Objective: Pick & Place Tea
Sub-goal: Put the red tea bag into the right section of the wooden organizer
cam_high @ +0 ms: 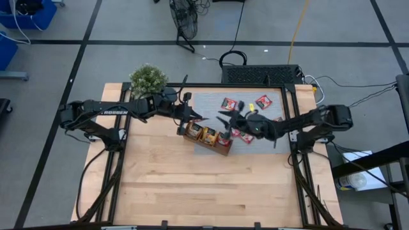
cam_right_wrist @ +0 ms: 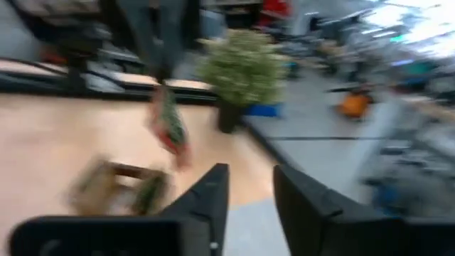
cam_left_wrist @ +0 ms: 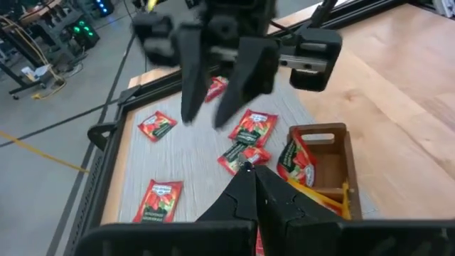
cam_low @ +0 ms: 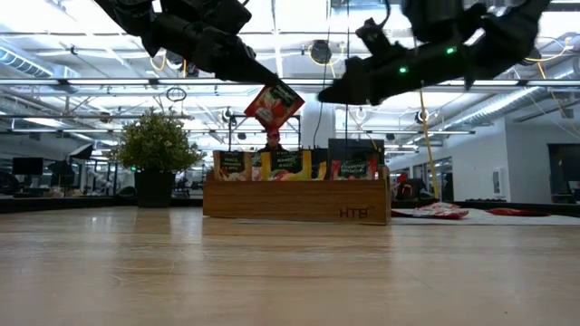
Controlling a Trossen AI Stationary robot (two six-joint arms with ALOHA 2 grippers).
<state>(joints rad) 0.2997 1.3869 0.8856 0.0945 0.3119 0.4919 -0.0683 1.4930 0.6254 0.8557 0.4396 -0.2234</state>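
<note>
My left gripper (cam_high: 193, 119) (cam_low: 261, 80) is shut on a red tea sachet (cam_low: 275, 105) (cam_right_wrist: 168, 126) above the brown wooden tray (cam_high: 206, 145) (cam_low: 299, 203) (cam_left_wrist: 321, 131). My right gripper (cam_high: 223, 119) (cam_low: 332, 93) (cam_right_wrist: 249, 192) is open and hovers level with it over the tray's right part, touching nothing. Sachets stand upright in the tray's compartments (cam_low: 287, 165). More red sachets (cam_high: 228, 103) (cam_left_wrist: 158, 126) lie flat on the grey mat (cam_high: 204, 102) behind the tray. My left gripper pinches the red sachet between its two fingers at the upper corner (cam_low: 265, 91). The fingers slant down from the table's left side. The sachet hangs tilted below the fingertips, lifted clear above the tray.
A small potted plant (cam_high: 148, 80) (cam_low: 156, 145) stands at the table's far left, close to my left arm. A black frame (cam_high: 291, 86) borders the mat. Bare wood (cam_high: 211, 185) stretches from the tray to the near edge.
</note>
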